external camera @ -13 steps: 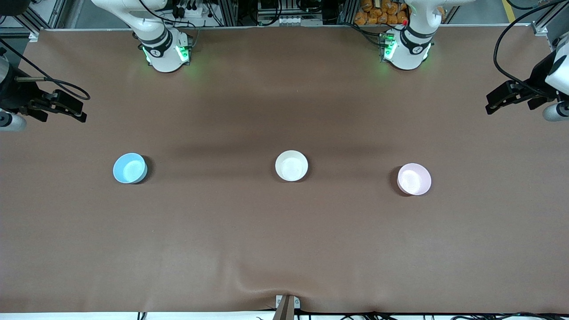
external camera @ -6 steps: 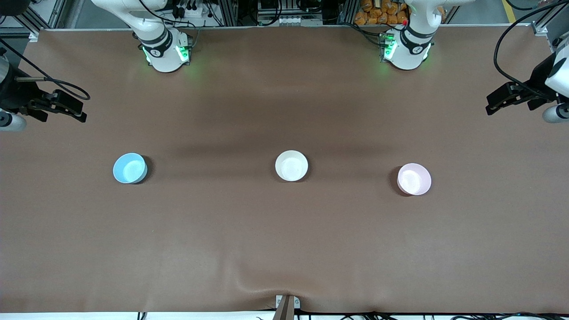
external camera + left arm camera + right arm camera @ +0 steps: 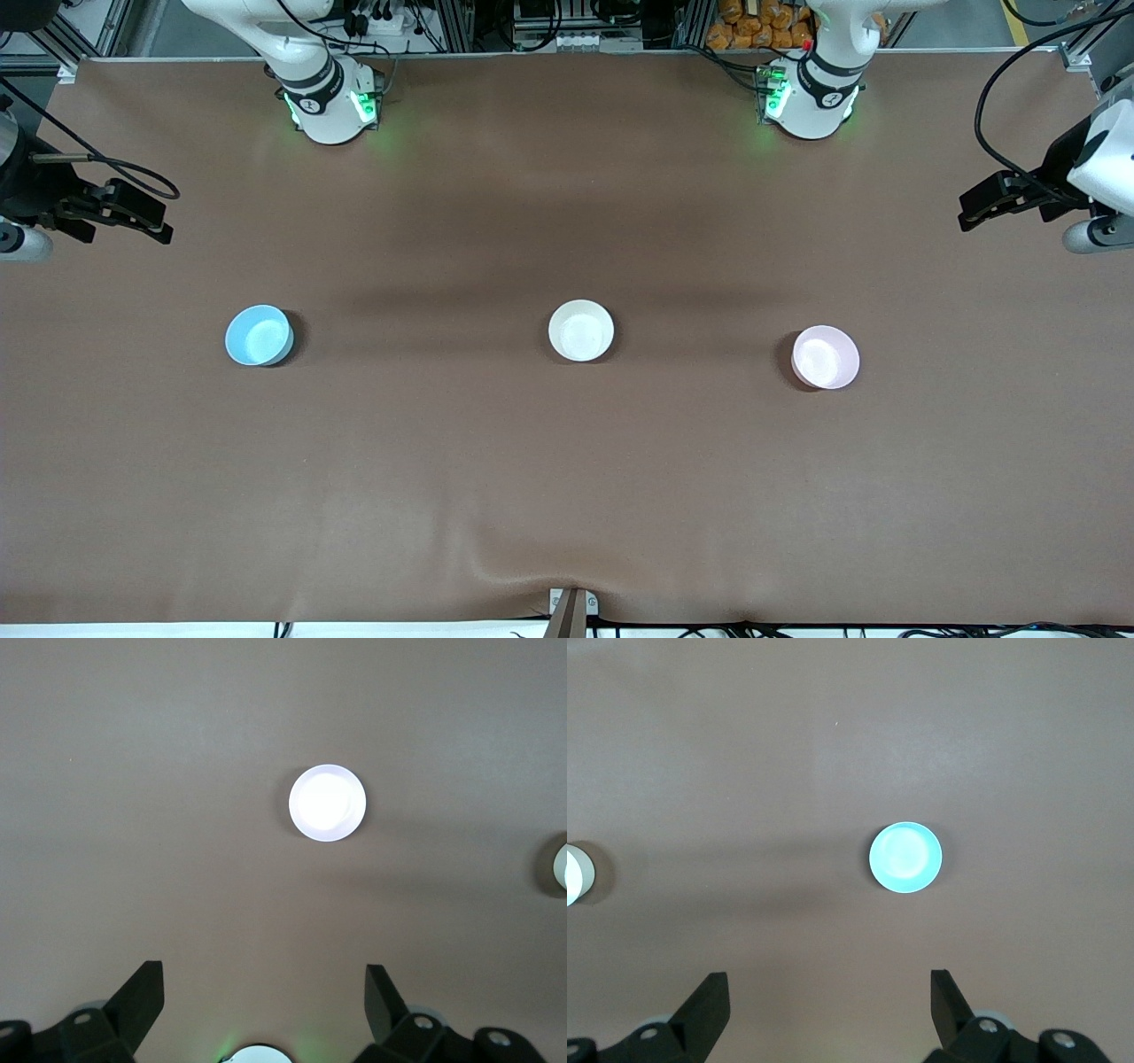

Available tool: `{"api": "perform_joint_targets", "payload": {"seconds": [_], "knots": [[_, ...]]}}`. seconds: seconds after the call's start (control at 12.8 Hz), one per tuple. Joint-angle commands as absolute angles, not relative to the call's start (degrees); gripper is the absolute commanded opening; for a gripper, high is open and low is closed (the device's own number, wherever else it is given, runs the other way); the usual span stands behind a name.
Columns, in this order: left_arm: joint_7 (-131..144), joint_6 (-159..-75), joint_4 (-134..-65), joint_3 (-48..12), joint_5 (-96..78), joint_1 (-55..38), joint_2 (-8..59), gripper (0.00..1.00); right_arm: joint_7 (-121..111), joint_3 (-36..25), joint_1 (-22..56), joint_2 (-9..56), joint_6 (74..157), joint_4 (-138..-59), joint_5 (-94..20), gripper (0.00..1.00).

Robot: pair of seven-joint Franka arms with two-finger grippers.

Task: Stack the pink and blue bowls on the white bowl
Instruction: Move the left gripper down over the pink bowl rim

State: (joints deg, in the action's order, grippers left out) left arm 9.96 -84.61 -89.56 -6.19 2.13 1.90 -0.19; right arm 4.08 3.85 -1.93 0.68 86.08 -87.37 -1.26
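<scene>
Three bowls stand apart in a row on the brown table, all upright and empty. The white bowl (image 3: 581, 330) is in the middle. The blue bowl (image 3: 259, 335) is toward the right arm's end and the pink bowl (image 3: 826, 357) toward the left arm's end. My left gripper (image 3: 967, 214) is open and empty, high over the table's left-arm end. Its wrist view (image 3: 264, 992) shows the pink bowl (image 3: 327, 803) and the white bowl's edge (image 3: 560, 868). My right gripper (image 3: 166, 227) is open and empty over the other end. Its wrist view (image 3: 830, 997) shows the blue bowl (image 3: 905, 858) and the white bowl's edge (image 3: 576, 873).
The arm bases (image 3: 332, 102) (image 3: 811, 97) stand along the table's edge farthest from the front camera. The brown cloth has a wrinkle (image 3: 523, 571) by a metal bracket (image 3: 571, 610) at the edge nearest the front camera.
My left gripper has shifted a little toward the middle of the table. The right arm and the three bowls have not moved.
</scene>
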Motion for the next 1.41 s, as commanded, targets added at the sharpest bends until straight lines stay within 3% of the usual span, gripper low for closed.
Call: {"api": "perform_joint_targets", "payload": {"seconds": [0.0, 0.7, 1.01, 1.33], "knots": [[8.44, -87.08, -92.36, -6.42, 1.14, 2.64, -0.62, 1.00, 3.52, 4.48, -2.99, 1.23, 85.52, -86.22, -1.41, 1.00], [8.53, -107.99, -108.18, -6.33, 1.41, 4.57, 1.92, 1.00, 3.52, 4.48, -2.90, 1.23, 85.43, -86.22, -1.41, 1.00], [8.53, -116.96, -111.61, -6.33, 1.41, 5.79, 5.97, 1.00, 3.60, 4.48, -2.81, 1.23, 85.43, -86.22, -1.41, 1.00], [8.53, -119.61, -111.62, -6.33, 1.41, 5.98, 10.36, 1.00, 3.69, 4.48, -2.90, 1.23, 85.52, -86.22, -1.41, 1.00]]}}
